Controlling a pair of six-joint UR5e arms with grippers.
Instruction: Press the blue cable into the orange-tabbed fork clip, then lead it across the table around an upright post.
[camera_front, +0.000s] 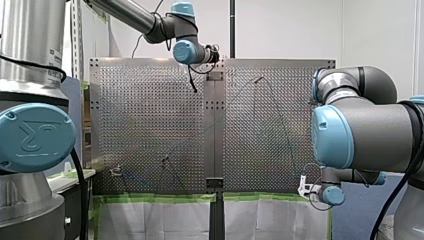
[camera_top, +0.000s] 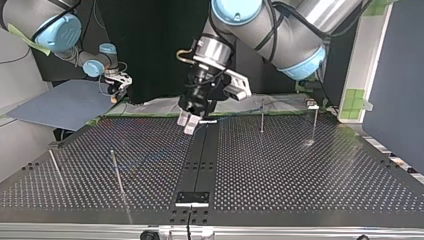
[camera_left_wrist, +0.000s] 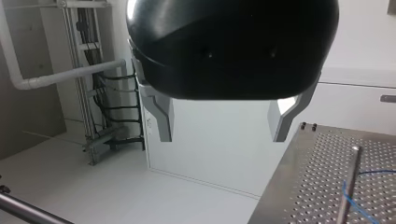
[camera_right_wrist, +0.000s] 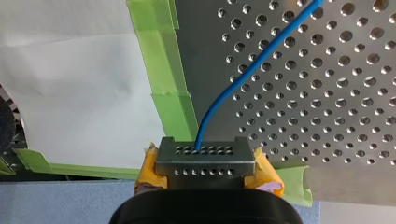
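The blue cable (camera_right_wrist: 261, 56) runs over the perforated plate and ends in the grey block between the yellow pads of my right gripper (camera_right_wrist: 204, 161), which is shut on it. In the front view that gripper (camera_front: 302, 186) sits off the table's near right corner, and the thin cable (camera_front: 289, 135) arcs away from it over the plate. A small clip (camera_front: 116, 171) stands at the near left; I cannot make out its tab. My left gripper (camera_left_wrist: 223, 126) hangs open and empty above the table's middle (camera_top: 188, 121). A post (camera_left_wrist: 350, 182) and some cable lie beside it.
Thin upright posts (camera_top: 117, 172) (camera_top: 261, 117) (camera_top: 52, 165) stand on the plate. A dark centre strip (camera_top: 200, 160) splits the table. Green tape (camera_right_wrist: 163, 60) and white sheeting border the edge by my right gripper. A blue-grey panel (camera_top: 65, 105) lies at the top view's left.
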